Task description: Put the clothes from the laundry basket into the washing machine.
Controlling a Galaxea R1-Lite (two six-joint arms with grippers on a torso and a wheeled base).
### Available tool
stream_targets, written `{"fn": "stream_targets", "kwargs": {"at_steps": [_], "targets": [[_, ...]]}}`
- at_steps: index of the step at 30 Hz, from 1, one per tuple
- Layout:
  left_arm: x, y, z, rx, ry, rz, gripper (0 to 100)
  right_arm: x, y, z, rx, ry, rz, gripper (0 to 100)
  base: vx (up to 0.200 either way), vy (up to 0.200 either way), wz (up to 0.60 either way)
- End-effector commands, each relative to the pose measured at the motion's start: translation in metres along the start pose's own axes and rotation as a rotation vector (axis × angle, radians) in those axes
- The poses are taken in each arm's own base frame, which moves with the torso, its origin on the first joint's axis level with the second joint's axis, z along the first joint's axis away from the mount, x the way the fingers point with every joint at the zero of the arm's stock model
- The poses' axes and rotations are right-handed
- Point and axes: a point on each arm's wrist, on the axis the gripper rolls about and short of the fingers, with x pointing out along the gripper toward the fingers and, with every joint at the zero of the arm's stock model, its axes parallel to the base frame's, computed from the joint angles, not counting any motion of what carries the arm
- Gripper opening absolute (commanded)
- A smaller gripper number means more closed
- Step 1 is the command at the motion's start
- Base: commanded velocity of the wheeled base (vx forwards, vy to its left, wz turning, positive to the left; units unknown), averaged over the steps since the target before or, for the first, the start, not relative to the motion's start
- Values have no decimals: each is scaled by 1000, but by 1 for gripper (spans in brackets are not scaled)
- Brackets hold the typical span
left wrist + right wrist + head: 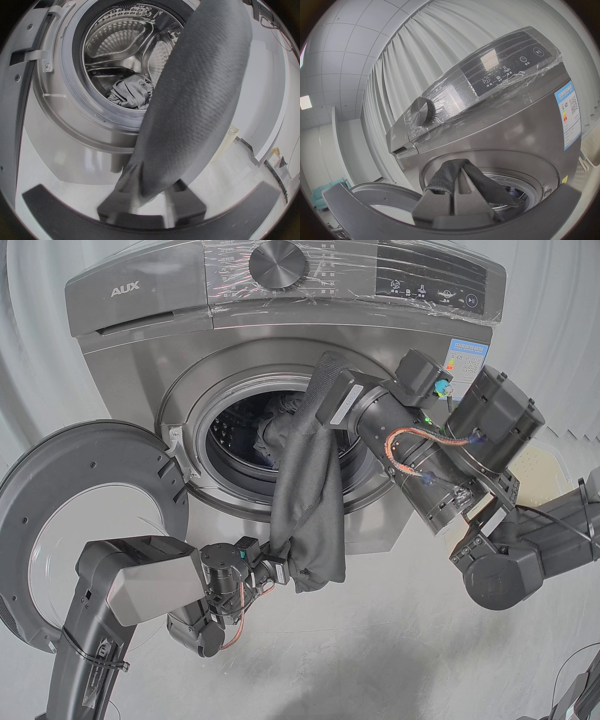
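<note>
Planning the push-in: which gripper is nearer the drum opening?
Right. The right gripper holds the dark garment at the upper rim of the drum opening; the left gripper is closing on the garment's lower end, below the opening.

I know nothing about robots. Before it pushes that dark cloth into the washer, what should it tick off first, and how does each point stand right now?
1. Door swung wide open, out of the way: ok.
2. Right end effector clamped on the dark garment, at its upper end by the drum opening: ok.
3. Left end effector clamped on the lower end: not yet, it is still closing.
4. Room in the drum: ok, just a small grey pile lies at the bottom.
5. Garment inside the drum: not ok, most of it hangs outside, below the opening.
6. More clothes waiting in the basket: cannot tell.
</note>
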Motion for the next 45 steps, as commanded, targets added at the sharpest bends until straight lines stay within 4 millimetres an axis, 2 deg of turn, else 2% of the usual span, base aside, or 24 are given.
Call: {"fn": "stream_targets", "kwargs": {"at_steps": [1,5,7,13,15,17,18,20,23,27,31,35,40,45], "targets": [[-1,1,9,-5,-21,3,0,0,-2,0,1,0,-6,0,0,0,0],[-5,7,28,-10,-54,18,0,-2,-8,1,-8,5,-19,0,0,0,0],[-14,6,45,-12,-72,17,0,-3,-16,4,-19,2,-40,0,0,0,0],[-73,-1,113,-50,-134,-36,0,-11,-52,12,-66,-7,-124,0,0,0,0],[-87,1,128,-50,-156,-57,0,-14,-58,15,-70,-13,-138,0,0,0,0],[-110,2,152,-48,-203,-99,0,-21,-68,19,-56,-19,-162,0,0,0,0],[-112,2,155,-48,-209,-104,0,-23,-70,20,-53,-19,-165,0,0,0,0],[-129,2,177,-69,-267,-144,0,-33,-79,21,-33,0,-191,0,0,0,0],[-139,0,194,-76,-319,-168,0,-44,-91,13,-30,44,-221,0,0,0,0],[-143,1,199,-73,-338,-167,0,-46,-102,10,-48,56,-256,0,0,0,0],[-146,0,201,-69,-341,-179,0,-45,-131,5,-87,66,-336,0,0,0,0],[-150,-1,211,-65,-377,-187,0,-47,-141,4,-101,73,-374,0,0,0,0],[-154,-3,220,-62,-413,-195,0,-58,-146,-7,-108,131,-386,0,0,0,0],[-155,-3,228,-58,-442,-196,0,-54,-145,-4,-106,110,-379,0,0,0,0]]}}
